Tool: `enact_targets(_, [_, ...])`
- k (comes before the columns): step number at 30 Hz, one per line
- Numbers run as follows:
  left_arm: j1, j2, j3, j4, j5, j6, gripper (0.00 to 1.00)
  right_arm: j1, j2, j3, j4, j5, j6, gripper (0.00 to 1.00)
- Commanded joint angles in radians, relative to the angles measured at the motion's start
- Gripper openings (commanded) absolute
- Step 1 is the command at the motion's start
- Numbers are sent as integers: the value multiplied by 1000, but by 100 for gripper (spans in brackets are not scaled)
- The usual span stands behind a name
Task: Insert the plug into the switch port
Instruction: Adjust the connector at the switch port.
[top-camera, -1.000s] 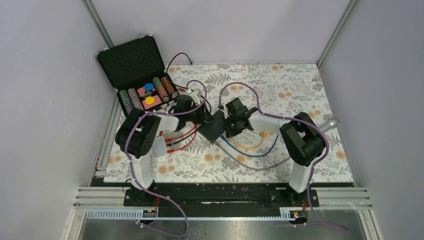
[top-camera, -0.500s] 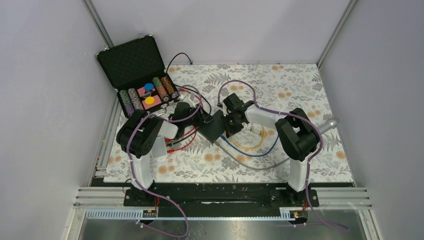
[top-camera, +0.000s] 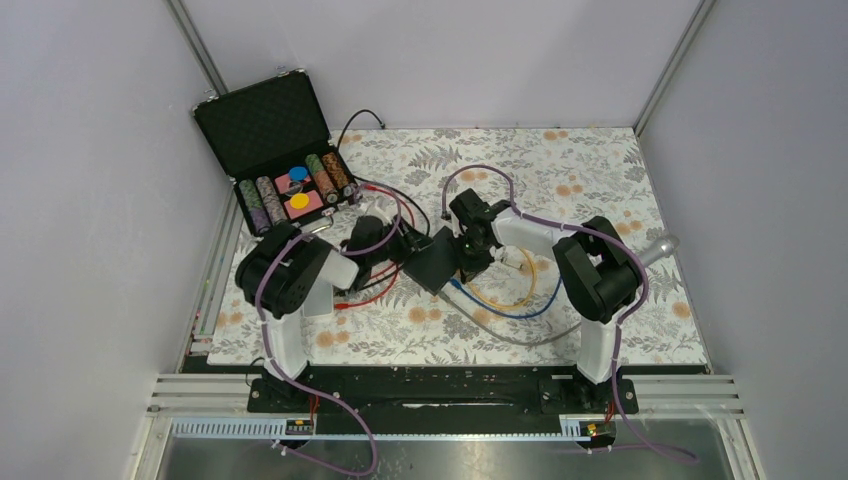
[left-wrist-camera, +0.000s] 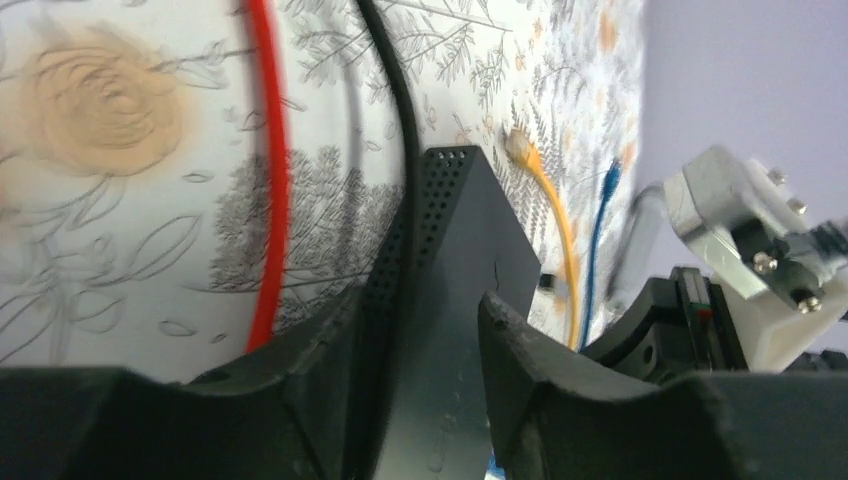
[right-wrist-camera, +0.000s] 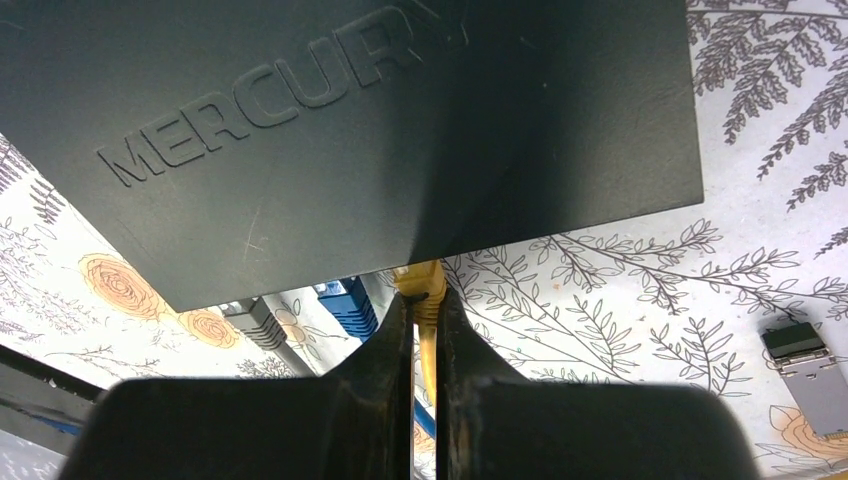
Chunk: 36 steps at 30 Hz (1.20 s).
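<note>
Overhead, the network switch (top-camera: 437, 258) lies on the floral counter (top-camera: 590, 170) between the arms. The left end effector (top-camera: 398, 246) is at its left edge and the right end effector (top-camera: 468, 256) at its right. An open poker chip case (top-camera: 285, 160) sits at the far left.

From the left wrist, the left end effector (left-wrist-camera: 410, 390) is opening around the switch (left-wrist-camera: 465, 240), one finger on each side, with a red cable (left-wrist-camera: 268, 200) alongside.

From the right wrist, the right end effector (right-wrist-camera: 425, 330) pinches the yellow plug (right-wrist-camera: 422, 281), whose tip meets the switch's (right-wrist-camera: 350, 120) edge. A blue plug (right-wrist-camera: 348, 300) sits just left of it. Whether the yellow plug is seated cannot be told.
</note>
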Motion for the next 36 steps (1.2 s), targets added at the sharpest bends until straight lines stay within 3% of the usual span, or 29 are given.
enact_targets(1, [-159,-116,175,-852,564,348,48,4,71,12,705,30,49,0])
enact_targets(3, [-88,-135,281,-1023,490,467,50,-2,69,16,665,1,18,4])
enact_targets(8, [21,-60,542,-1256,402,615,56,-24,41,-22,600,-87,-75,25])
enact_targets(12, [43,-29,630,-1284,381,613,56,-31,-9,-63,577,-35,-131,32])
enact_targets(16, [68,-35,678,-1309,342,623,58,-42,-70,-88,551,-51,-200,49])
enact_targets(27, [109,-201,730,-1406,135,729,60,-90,-355,-219,474,-67,-211,53])
enact_targets(31, [109,-290,692,-1420,109,738,61,-101,-434,-243,388,64,-180,53])
enact_targets(36, [108,-449,599,-1454,186,769,69,-138,-458,-203,144,138,-412,53])
